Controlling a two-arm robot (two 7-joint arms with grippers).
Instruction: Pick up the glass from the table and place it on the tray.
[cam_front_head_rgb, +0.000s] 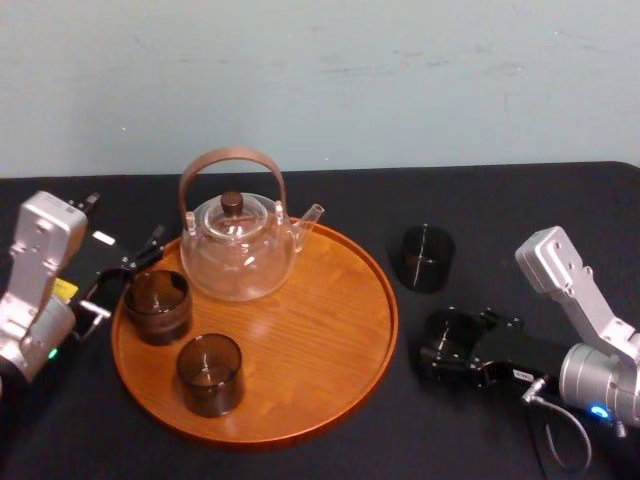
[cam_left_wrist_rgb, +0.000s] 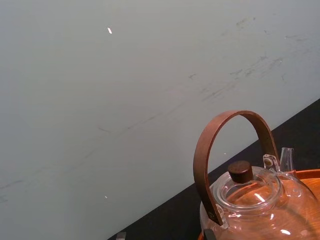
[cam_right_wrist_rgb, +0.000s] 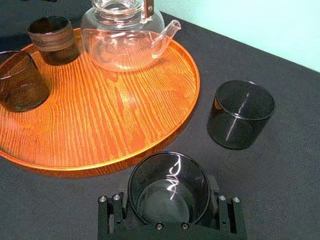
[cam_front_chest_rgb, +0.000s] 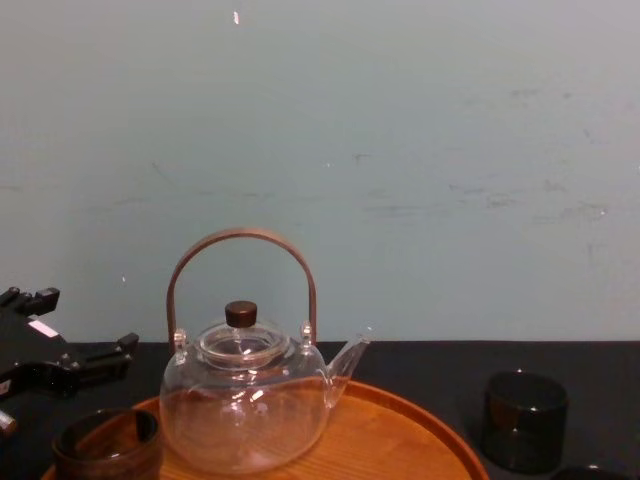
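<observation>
Dark glass (cam_right_wrist_rgb: 169, 180) upright, mouth up, clamped in right claw (cam_right_wrist_rgb: 170, 206), beside tray (cam_right_wrist_rgb: 115, 115); left claw (cam_front_head_rgb: 125, 277) spread.

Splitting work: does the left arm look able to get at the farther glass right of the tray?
Probably not: the left gripper sits at the tray's left rim, teapot and tray between it and that glass; the right gripper is nearer.

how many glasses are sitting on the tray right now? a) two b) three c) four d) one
a: a front glass and a left glass sit on the tray by the teapot; a third glass stands on the table, the right tool holds a fourth glass, the left tool hovers beside the tray.
</observation>
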